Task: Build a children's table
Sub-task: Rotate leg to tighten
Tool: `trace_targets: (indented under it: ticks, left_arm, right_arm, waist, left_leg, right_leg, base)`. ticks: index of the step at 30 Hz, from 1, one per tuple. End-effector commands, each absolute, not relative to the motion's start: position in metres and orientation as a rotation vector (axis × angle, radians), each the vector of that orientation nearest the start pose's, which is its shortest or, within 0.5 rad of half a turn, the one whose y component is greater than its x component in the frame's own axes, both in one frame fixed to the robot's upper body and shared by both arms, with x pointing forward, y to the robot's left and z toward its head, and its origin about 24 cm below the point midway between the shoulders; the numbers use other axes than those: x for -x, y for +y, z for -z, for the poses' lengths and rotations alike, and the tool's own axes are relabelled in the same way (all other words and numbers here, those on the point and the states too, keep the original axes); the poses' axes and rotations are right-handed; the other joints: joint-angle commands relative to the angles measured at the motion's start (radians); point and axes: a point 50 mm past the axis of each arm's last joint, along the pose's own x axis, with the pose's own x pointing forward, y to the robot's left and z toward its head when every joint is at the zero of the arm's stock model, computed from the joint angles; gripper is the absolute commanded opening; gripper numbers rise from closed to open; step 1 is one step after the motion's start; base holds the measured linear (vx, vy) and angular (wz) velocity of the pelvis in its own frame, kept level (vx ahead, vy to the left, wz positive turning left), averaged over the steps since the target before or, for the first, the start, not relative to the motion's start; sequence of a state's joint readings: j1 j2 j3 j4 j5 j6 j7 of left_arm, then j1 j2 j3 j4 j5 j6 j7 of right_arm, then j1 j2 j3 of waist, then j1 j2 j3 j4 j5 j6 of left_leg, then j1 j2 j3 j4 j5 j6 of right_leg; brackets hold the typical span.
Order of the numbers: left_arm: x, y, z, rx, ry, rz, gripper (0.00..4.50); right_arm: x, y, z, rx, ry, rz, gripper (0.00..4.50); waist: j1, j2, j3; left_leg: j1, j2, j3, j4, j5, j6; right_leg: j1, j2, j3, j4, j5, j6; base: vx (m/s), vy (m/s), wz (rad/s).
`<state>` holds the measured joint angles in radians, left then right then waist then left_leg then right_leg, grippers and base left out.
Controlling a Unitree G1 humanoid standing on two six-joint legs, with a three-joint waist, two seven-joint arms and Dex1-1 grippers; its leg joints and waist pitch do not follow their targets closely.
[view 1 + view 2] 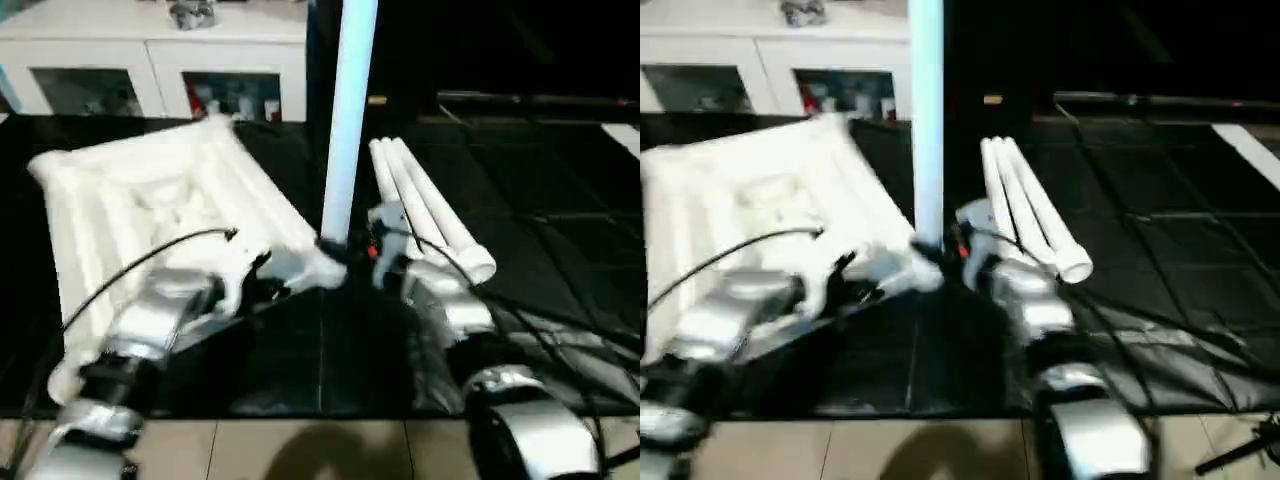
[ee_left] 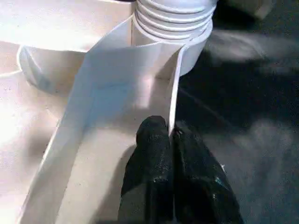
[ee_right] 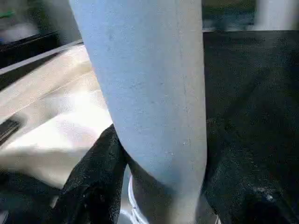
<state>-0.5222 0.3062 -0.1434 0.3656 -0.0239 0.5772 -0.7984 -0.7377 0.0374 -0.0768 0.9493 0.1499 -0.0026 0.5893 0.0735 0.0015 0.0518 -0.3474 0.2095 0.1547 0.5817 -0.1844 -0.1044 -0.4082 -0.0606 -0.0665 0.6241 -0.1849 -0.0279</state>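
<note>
While the tabletop (image 1: 150, 200) lies ribs-up on the black mat (image 1: 560, 200), one leg (image 1: 345, 120) stands in its near corner socket; the right gripper (image 3: 159, 186) seemingly clasps it, the left gripper (image 2: 172, 140) pinches a rib, three legs (image 1: 430, 215) lie beside.

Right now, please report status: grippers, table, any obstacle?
Left gripper shut on tabletop rib. Right gripper around upright leg in corner socket. Three spare legs beside it.
</note>
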Motion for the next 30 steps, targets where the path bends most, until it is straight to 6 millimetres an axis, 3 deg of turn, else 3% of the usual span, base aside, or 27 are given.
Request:
trace_targets:
  ticks: [1, 2, 7, 13, 15, 17, 21, 27, 30]
  left_arm:
    - [-0.335, 0.131, -0.080, -0.161, 0.425, 0.749, 0.00]
    - [-0.334, 0.129, -0.081, -0.172, 0.425, 0.761, 0.00]
    - [-0.329, 0.132, -0.080, -0.220, 0.431, 0.808, 0.00]
    - [-0.326, 0.140, -0.078, -0.234, 0.445, 0.824, 0.00]
    - [-0.322, 0.148, -0.077, -0.271, 0.444, 0.868, 0.00]
    - [-0.319, 0.153, -0.077, -0.293, 0.454, 0.903, 0.00]
    - [-0.313, 0.166, -0.073, -0.348, 0.487, 0.984, 0.00]
    - [-0.302, 0.175, -0.073, -0.406, 0.513, 1.169, 0.00]
    - [-0.295, 0.178, -0.073, -0.441, 0.543, 1.280, 0.00]
  right_arm:
    - [-0.332, -0.022, -0.028, -0.345, 0.328, -0.826, 2.07]
    - [-0.332, -0.022, -0.027, -0.319, 0.321, -0.819, 2.42]
    - [-0.331, -0.028, -0.024, -0.309, 0.314, -0.806, 2.83]
    - [-0.334, -0.041, -0.027, -0.265, 0.275, -0.815, 3.24]
    - [-0.336, -0.058, -0.031, -0.279, 0.249, -0.856, 3.63]
    - [-0.336, -0.068, -0.035, -0.260, 0.230, -0.906, 3.68]
    - [-0.336, -0.091, -0.043, -0.178, 0.204, -1.028, 3.91]
    - [-0.336, -0.116, -0.061, -0.092, 0.193, -1.236, 4.44]
    - [-0.337, -0.121, -0.070, -0.055, 0.212, -1.336, 4.44]
  waist:
    - [0.007, 0.008, -0.063]
    - [0.009, 0.012, -0.065]
    - [0.005, 0.014, -0.068]
    - [-0.006, 0.016, -0.066]
    - [-0.006, 0.018, -0.065]
    - [-0.005, 0.023, -0.066]
    - [-0.005, 0.022, -0.068]
    - [0.024, 0.022, -0.068]
    - [0.036, 0.023, -0.068]
  left_leg:
    - [-0.005, 0.011, 0.004, -0.070, -0.205, 0.004]
    - [-0.006, 0.011, 0.004, -0.069, -0.189, 0.014]
    - [-0.011, 0.011, 0.005, -0.068, -0.145, 0.036]
    - [-0.009, 0.011, 0.005, -0.069, -0.170, 0.037]
    - [-0.008, 0.011, 0.005, -0.069, -0.177, 0.042]
    - [-0.008, 0.014, 0.004, -0.068, -0.168, 0.048]
    - [-0.009, 0.013, 0.005, -0.065, -0.158, 0.059]
    - [-0.002, 0.020, 0.010, -0.061, -0.158, 0.066]
    - [-0.002, 0.021, 0.009, -0.060, -0.155, 0.068]
  right_leg:
    - [0.055, -0.072, 0.045, -0.088, -0.284, -0.178]
    - [0.055, -0.072, 0.045, -0.085, -0.246, -0.185]
    - [0.063, -0.068, 0.043, -0.075, -0.112, -0.214]
    - [0.065, -0.069, 0.043, -0.079, -0.134, -0.227]
    - [0.066, -0.069, 0.043, -0.081, -0.142, -0.226]
    - [0.065, -0.069, 0.044, -0.077, -0.114, -0.233]
    - [0.069, -0.067, 0.041, -0.074, -0.069, -0.255]
    - [0.063, -0.068, 0.040, -0.071, -0.091, -0.263]
    - [0.061, -0.066, 0.039, -0.066, -0.065, -0.273]
  base:
    - [0.000, 0.000, 0.00]
    - [0.000, 0.000, 0.00]
    - [0.000, 0.000, 0.00]
    - [0.000, 0.000, 0.00]
    - [0.000, 0.000, 0.00]
    - [0.000, 0.000, 0.00]
    - [0.000, 0.000, 0.00]
    - [0.000, 0.000, 0.00]
    - [0.000, 0.000, 0.00]
